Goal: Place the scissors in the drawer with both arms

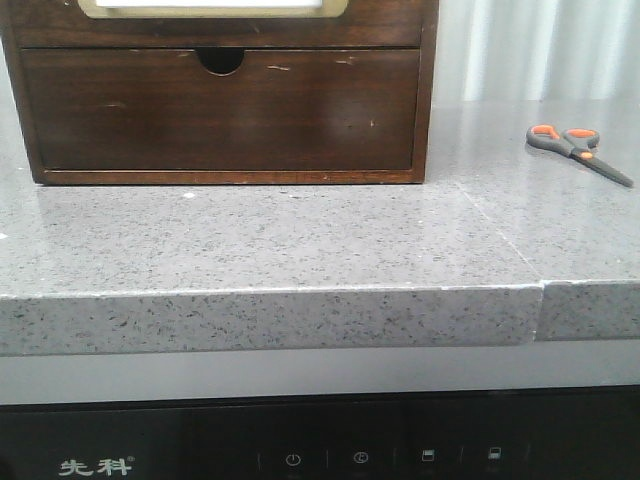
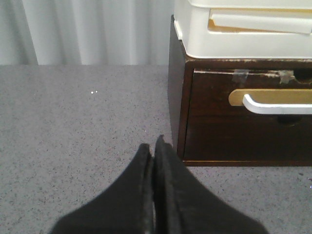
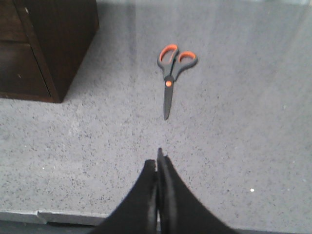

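The scissors (image 1: 577, 149) lie flat and closed on the grey counter, to the right of the dark wooden cabinet. They also show in the right wrist view (image 3: 171, 73), handles away from my right gripper, blade tip pointing toward it. The drawer (image 1: 220, 110) with its half-round notch is closed in the cabinet front. My right gripper (image 3: 159, 158) is shut and empty, over the counter a short way from the blade tip. My left gripper (image 2: 153, 146) is shut and empty, beside the cabinet's lower corner (image 2: 179, 151). Neither arm shows in the front view.
A cream plastic box (image 2: 243, 29) sits on top of the wooden cabinet. A white handle (image 2: 275, 105) crosses the cabinet face seen from the left wrist. The counter's front edge (image 1: 270, 320) is near; a seam (image 1: 542, 300) runs through the stone at right. Pale curtain behind.
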